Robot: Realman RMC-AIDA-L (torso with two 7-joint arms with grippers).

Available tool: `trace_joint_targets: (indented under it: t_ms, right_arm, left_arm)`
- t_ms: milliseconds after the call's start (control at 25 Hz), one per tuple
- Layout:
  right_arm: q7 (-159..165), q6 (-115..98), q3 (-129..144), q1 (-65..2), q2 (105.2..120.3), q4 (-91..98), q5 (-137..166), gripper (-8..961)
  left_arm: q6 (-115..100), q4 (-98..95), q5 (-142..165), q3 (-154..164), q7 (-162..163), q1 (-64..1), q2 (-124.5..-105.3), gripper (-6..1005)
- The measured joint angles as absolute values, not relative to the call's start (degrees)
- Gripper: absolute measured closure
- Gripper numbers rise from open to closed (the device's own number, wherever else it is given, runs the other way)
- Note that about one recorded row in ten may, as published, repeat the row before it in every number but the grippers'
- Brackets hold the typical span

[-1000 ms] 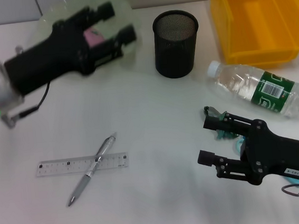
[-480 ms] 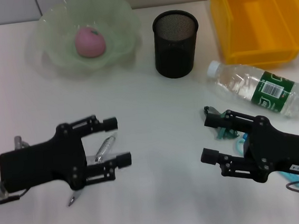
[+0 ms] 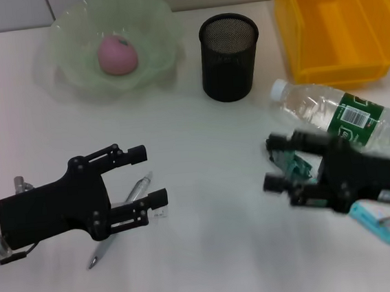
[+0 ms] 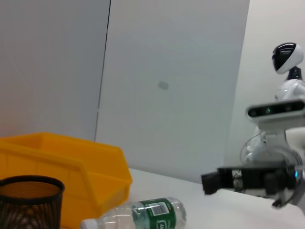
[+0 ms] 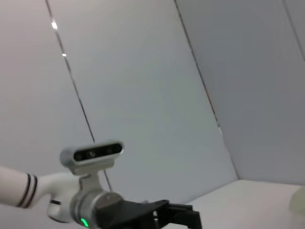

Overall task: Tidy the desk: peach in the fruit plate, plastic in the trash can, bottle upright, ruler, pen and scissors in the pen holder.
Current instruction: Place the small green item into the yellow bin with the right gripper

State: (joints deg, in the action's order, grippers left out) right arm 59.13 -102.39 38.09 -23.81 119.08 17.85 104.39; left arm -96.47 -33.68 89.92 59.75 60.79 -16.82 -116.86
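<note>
On the white desk (image 3: 200, 131) the left gripper (image 3: 145, 180) hovers low over the pen (image 3: 135, 194) and the ruler (image 3: 161, 211), its two fingers spread apart with nothing between them; the pen's silver barrel shows in the gap and its tip pokes out below the black arm, while only a sliver of the clear ruler peeks out beside the lower finger. The right gripper (image 3: 274, 162) sits across the desk, just beside the fallen bottle (image 3: 337, 115), with the teal-handled scissors (image 3: 372, 222) under and behind it — whether its fingers actually clamp them cannot be told from the head view, since the arm is blurred and covers the handles. The bottle lies on its side (white cap pointing toward the pen holder (image 3: 229, 56)), close to the front of the yellow trash can (image 3: 335, 22). The black mesh pen holder stands upright between the trash can and the pale green fruit plate (image 3: 67, 41), and the pink peach (image 3: 117, 55) rests inside that plate. From the left wrist view the bottle (image 4: 143, 214), the pen holder (image 4: 28, 202) and the yellow bin (image 4: 81, 171) are seen, with the right gripper (image 4: 209, 181) farther off.
</note>
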Motion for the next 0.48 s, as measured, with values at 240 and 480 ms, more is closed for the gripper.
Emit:
trace_joint_targets:
  t_ms: [240, 480]
  right_arm:
    - [91.24, -101.82, 38.69, -25.53, 119.04, 42.17, 109.43, 188]
    - [118.07, -102.86, 42.22, -30.14, 118.29, 63.56, 123.88, 190]
  left_arm:
    - [-95.50, -33.89, 89.96, 59.66, 60.43, -17.70, -117.04, 225]
    - [-94.23, -33.93, 90.00, 59.68, 60.40, -18.34, -117.07, 226]
